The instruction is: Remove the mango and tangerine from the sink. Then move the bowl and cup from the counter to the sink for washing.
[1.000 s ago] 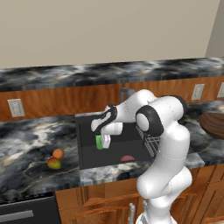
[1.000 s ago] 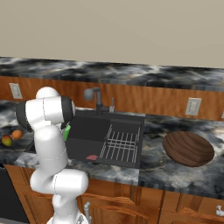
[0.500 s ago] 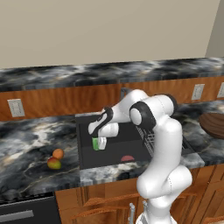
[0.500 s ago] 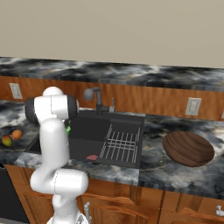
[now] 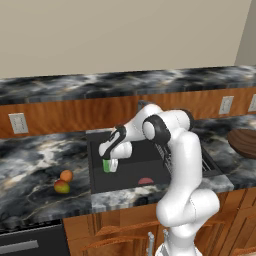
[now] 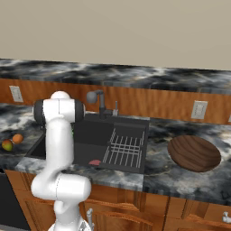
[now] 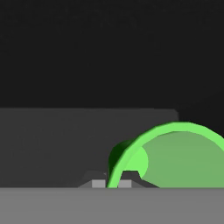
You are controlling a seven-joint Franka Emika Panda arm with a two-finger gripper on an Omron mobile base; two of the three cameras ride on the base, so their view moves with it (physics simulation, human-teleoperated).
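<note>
My gripper (image 5: 109,161) is shut on the rim of the green cup (image 5: 107,165) and holds it low inside the left part of the black sink (image 5: 150,172). In the hand view the cup's rim (image 7: 175,131) arcs at the lower right, pinched between the fingertips (image 7: 97,183), with the dark basin wall behind. The tangerine (image 5: 66,175) and the mango (image 5: 61,187) lie together on the counter left of the sink; they also appear as tangerine (image 6: 17,138) and mango (image 6: 6,145). The wooden bowl (image 6: 194,152) rests on the counter right of the sink.
A wire rack (image 6: 126,148) fills the sink's right side, and a small red item (image 6: 94,162) lies on the basin floor. The dark faucet (image 6: 101,103) stands behind the basin. Wall outlets (image 5: 18,123) sit on the wooden backsplash.
The arm has swung left and lowered, carrying the green cup deeper into the sink's left part. Fruits and bowl have stayed put.
</note>
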